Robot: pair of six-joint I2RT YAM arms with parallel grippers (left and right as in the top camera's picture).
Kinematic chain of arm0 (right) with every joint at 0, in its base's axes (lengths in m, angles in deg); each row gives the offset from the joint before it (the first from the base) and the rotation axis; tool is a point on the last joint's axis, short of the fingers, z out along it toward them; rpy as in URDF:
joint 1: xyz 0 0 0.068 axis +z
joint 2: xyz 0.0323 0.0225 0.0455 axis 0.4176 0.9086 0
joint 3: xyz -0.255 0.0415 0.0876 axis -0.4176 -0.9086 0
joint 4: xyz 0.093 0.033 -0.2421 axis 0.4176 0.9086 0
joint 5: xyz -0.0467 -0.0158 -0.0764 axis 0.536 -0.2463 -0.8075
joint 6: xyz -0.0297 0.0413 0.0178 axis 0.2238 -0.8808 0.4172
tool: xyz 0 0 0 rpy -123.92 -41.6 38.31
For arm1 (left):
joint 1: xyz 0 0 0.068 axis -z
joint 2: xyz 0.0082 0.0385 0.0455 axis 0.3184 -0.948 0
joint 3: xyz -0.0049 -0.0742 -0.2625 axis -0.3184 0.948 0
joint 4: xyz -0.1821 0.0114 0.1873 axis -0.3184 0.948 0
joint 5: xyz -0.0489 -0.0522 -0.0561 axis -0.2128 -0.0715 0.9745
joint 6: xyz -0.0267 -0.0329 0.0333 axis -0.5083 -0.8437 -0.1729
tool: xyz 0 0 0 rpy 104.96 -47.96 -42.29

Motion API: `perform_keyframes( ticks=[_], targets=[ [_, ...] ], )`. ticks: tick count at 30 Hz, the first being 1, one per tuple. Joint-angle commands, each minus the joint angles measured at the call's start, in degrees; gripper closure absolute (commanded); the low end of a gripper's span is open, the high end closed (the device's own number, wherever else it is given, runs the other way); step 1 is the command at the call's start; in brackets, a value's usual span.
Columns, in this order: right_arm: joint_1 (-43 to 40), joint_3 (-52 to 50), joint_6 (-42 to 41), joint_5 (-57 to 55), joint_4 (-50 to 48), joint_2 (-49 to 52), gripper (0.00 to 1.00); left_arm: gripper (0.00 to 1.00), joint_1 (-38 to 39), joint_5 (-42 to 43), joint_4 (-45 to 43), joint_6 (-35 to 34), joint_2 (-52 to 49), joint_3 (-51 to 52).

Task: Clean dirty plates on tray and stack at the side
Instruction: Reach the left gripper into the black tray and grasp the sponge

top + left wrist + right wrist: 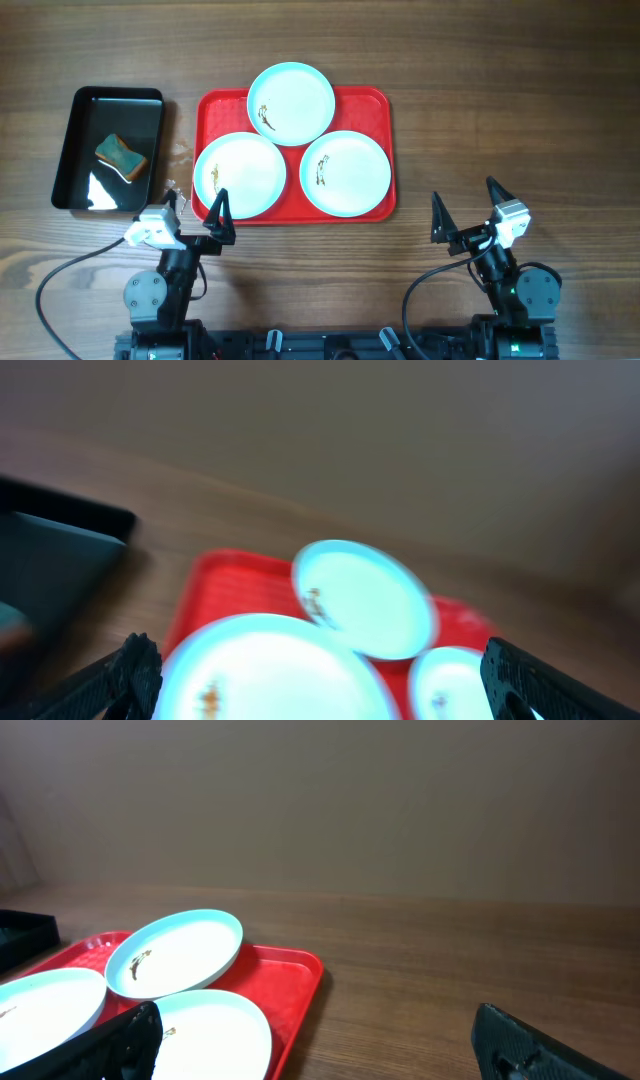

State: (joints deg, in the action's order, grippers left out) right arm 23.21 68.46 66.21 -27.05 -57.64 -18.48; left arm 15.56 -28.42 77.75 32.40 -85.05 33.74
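Three white plates with pale blue rims lie on the red tray (pixel 375 110): one at the back (pixel 291 103), one front left (pixel 240 174), one front right (pixel 346 172). Each has a small brownish smear. My left gripper (pixel 195 207) is open and empty just in front of the front-left plate's near edge. My right gripper (pixel 468 207) is open and empty over bare table, to the right of the tray. The left wrist view is blurred and shows the front-left plate (pixel 265 670) close between my fingers. The right wrist view shows the tray (pixel 290 975) and the plates to my left.
A smaller black tray (pixel 75 130) stands at the left and holds a green and yellow sponge (pixel 120 157). The wooden table (pixel 500 100) extends to the right of the red tray.
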Motion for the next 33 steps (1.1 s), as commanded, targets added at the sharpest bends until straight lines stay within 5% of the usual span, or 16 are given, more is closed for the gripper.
perform_keyframes(
  ticks=[1,6,11,14,17,23,27,33],
  targets=[
    [0.35,-0.07,1.11,0.0,-0.15,-0.09,0.0,0.0,0.33,5.25,-0.26,-12.17,-0.15,0.35],
    [0.35,-0.07,1.14,0.0,-0.15,-0.09,0.0,0.0,0.39,21.03,-2.73,-27.04,-0.15,0.35],
    [0.35,-0.07,1.11,0.0,-0.15,-0.09,0.0,0.0,0.37,22.73,-17.68,-28.37,-0.17,-2.27],
    [0.35,-0.07,1.11,0.0,-0.15,-0.09,0.0,0.0,0.37,10.58,-7.8,-19.21,-3.08,-12.41],
    [0.35,-0.07,1.14,0.0,-0.15,-0.09,0.0,0.0,0.37,-7.56,17.73,-12.94,-19.08,-29.75],
    [0.35,-0.07,1.11,0.0,-0.15,-0.09,0.0,0.0,0.04,-10.93,42.27,-3.87,-64.04,-63.28],
    [0.35,-0.07,1.11,0.0,-0.15,-0.09,0.0,0.0,-3.43,-17.59,46.73,-2.89,-80.52,-76.32],
    [0.35,-0.07,1.11,0.0,-0.15,-0.09,0.0,0.0,-15.02,-16.52,43.56,-2.71,-90.9,-76.78]
  ],
)
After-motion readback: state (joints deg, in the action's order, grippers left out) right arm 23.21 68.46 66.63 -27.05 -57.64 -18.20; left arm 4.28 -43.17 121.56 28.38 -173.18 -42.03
